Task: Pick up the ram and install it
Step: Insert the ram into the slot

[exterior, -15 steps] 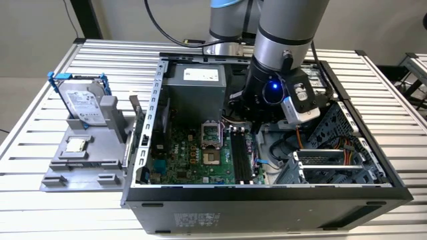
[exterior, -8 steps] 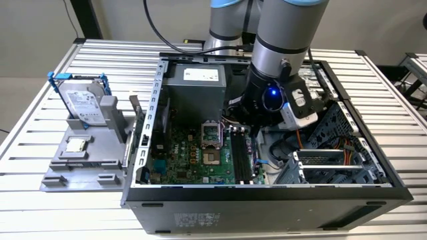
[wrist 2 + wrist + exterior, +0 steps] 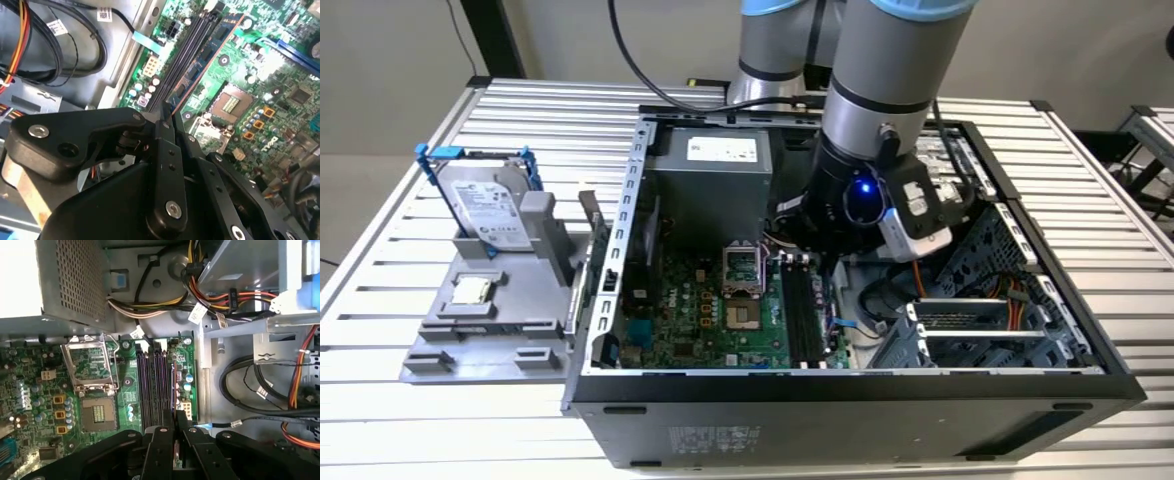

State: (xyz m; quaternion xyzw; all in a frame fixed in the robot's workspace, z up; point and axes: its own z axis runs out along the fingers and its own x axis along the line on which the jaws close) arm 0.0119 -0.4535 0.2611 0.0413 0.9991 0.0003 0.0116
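Even overhead light is filling the exterior view, leaving the black open computer case shadowed inside. In the first wrist view, glare is washing out the perforated grey metal power supply box. Black gripper linkages are appearing soft and close in the second wrist view

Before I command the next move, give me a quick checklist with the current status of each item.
1. Grip: the gripper is shut on the ram, a thin strip seen edge-on between its fingers: ok.
2. Position: the gripper is over the memory slots on the motherboard: ok.
3. Slots free: all look empty: ok.
4. Ram aligned with one particular slot: cannot tell.
5. Slot latches open: cannot tell.
6. Black cables lie beside the board, off the slots: ok.
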